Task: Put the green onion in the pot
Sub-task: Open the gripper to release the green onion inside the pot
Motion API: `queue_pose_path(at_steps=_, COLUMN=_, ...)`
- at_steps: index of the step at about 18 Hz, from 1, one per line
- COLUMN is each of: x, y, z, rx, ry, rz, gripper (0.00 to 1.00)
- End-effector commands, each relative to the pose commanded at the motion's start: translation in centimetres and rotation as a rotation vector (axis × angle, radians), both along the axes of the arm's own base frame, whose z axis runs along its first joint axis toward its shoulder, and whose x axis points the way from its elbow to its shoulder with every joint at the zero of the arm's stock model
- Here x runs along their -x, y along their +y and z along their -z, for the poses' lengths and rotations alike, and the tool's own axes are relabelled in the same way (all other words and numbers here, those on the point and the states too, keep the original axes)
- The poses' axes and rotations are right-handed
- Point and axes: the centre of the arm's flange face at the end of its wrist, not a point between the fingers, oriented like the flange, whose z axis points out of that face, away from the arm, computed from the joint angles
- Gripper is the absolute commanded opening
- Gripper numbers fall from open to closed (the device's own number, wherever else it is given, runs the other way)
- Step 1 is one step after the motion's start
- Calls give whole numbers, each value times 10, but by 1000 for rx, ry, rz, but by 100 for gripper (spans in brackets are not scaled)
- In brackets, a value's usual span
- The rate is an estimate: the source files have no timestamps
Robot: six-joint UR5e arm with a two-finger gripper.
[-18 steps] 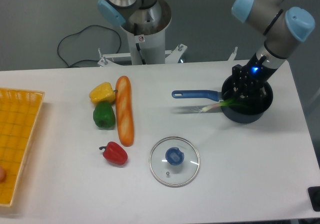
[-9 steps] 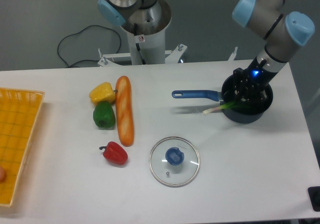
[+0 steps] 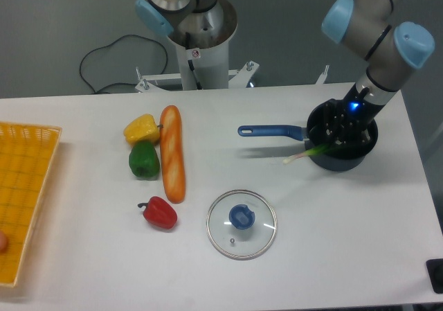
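Since the earlier frames, the pincer (image 3: 344, 125) has lowered slightly and shifted a little toward the near side of the pot (image 3: 342, 142), and the green onion (image 3: 309, 152) has settled lower, its white end now sticking out less far over the pot's rim on the lid-facing side.

Current position: the leafy green part of the green onion lies inside the pot; the white bulb end rests across the rim and overhangs the surface just below the blue handle (image 3: 270, 130). The stalk is only partly contained.

Pincer state: it sits low over the pot's mouth, dark against the dark interior. You cannot tell from this view whether the fingers are apart or still clamped on the leaves.

Procedure for the step in hand:
1. Confirm release before you withdraw; a clamped leaf would likely drag the stalk back out.
2. Raise the pincer straight up from the pot, with no sideways travel toward the handle.
3. Check the overhanging white end. If it seems likely to tip the stalk out, push it inward toward the pot's centre.

Arm pose: the forearm descends from above the pot's far-right side, wrist bent steeply downward, blue indicator light lit just above the pot.
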Motion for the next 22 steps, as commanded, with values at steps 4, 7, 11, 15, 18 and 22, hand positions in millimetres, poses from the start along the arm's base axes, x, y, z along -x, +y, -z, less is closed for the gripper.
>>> queue_pose_path(at_steps=4, x=0, y=0, z=0, rx=0, ry=0, rz=0, gripper=19)
queue_pose_path(at_steps=7, x=0, y=0, z=0, rx=0, ry=0, rz=-1, gripper=27)
queue_pose_path(at_steps=11, x=0, y=0, z=0, rx=0, ry=1, rz=-1, gripper=42)
queue_pose_path(at_steps=15, x=1, y=0, z=0, rx=0, ry=2, rz=0, gripper=47)
queue_pose_path(at_steps=18, x=1, y=0, z=0, rx=0, ry=1, rz=-1, gripper=48)
queue_pose_path(at_steps=22, x=5, y=1, z=-6, rx=-2, ry=15, rz=0, gripper=63)
